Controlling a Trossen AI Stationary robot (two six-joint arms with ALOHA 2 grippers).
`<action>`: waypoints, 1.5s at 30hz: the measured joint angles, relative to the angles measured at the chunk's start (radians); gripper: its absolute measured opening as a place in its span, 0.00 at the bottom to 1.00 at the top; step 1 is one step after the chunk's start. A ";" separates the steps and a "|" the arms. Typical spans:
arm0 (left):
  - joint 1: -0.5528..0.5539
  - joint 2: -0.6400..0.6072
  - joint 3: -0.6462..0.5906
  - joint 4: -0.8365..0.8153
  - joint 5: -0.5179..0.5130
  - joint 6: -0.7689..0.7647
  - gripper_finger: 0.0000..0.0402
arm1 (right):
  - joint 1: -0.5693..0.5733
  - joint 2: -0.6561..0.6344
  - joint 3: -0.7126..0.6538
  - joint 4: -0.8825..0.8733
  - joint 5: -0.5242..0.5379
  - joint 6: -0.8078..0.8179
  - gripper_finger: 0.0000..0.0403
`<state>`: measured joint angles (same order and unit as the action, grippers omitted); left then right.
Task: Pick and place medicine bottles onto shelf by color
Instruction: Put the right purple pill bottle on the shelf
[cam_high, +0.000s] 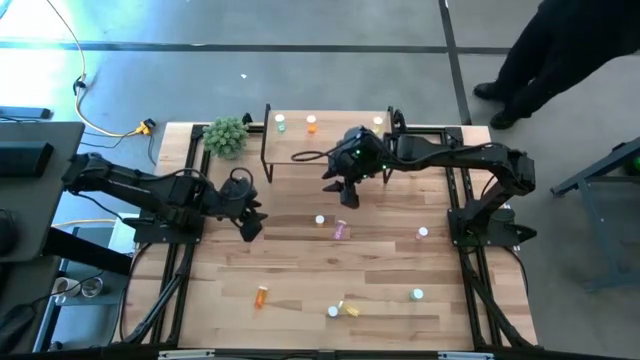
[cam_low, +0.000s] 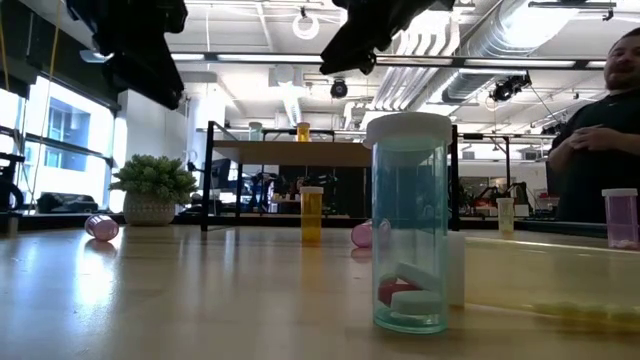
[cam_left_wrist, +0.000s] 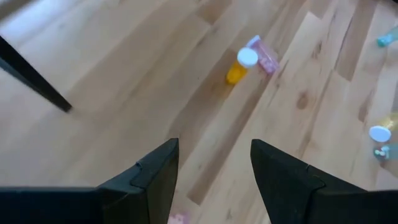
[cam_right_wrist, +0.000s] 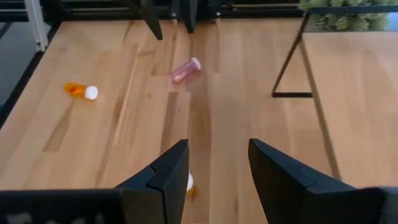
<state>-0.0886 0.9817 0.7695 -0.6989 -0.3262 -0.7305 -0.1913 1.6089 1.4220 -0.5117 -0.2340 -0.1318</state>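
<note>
1. High view shows the shelf (cam_high: 330, 140) at the far edge of the worktop (cam_high: 300, 270), just beside the plant (cam_high: 226, 135), with three bottles already on it: a green bottle (cam_high: 281, 124), an orange bottle (cam_high: 312, 124) and a pale-capped third bottle (cam_high: 378, 122) near the right end, whose colour I cannot make out from here.

2. Nine bottles are left on the worktop, among them an upright yellow bottle (cam_high: 320, 220) and a pink bottle (cam_high: 342, 230) lying beside it mid-table, a white-capped bottle (cam_high: 423, 233) further right, an orange one lying down (cam_high: 261, 295) near the front left, a yellow one on its side (cam_high: 343, 309) at the front, and a teal bottle (cam_high: 417, 295) front right.

3. Right gripper (cam_high: 346, 196) hovers just in front of the shelf, above the yellow and pink pair; the right wrist view shows its fingers (cam_right_wrist: 168, 180) parted and empty, with a white cap showing on the worktop between them.

4. Left gripper (cam_high: 250, 225) waits over the left middle of the worktop, fingers (cam_left_wrist: 155, 174) likewise apart and holding nothing.

5. By my reckoning about a quarter of the job is done; the next pick looks to be the yellow bottle under the right gripper.
</note>
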 joint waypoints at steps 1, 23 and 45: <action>-0.012 0.000 -0.006 -0.001 0.000 -0.018 0.47 | 0.004 0.000 0.000 -0.008 0.001 0.000 0.39; -0.150 0.098 -0.019 -0.003 -0.112 -0.159 0.47 | 0.116 0.000 -0.020 -0.492 0.072 0.000 0.39; -0.106 0.103 -0.019 0.000 -0.132 -0.122 0.47 | 0.224 -0.175 -0.392 -0.512 0.125 0.271 0.39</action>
<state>-0.1949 1.0843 0.7509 -0.6990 -0.4580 -0.8524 0.0331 1.4338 1.0304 -1.0237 -0.1089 0.1396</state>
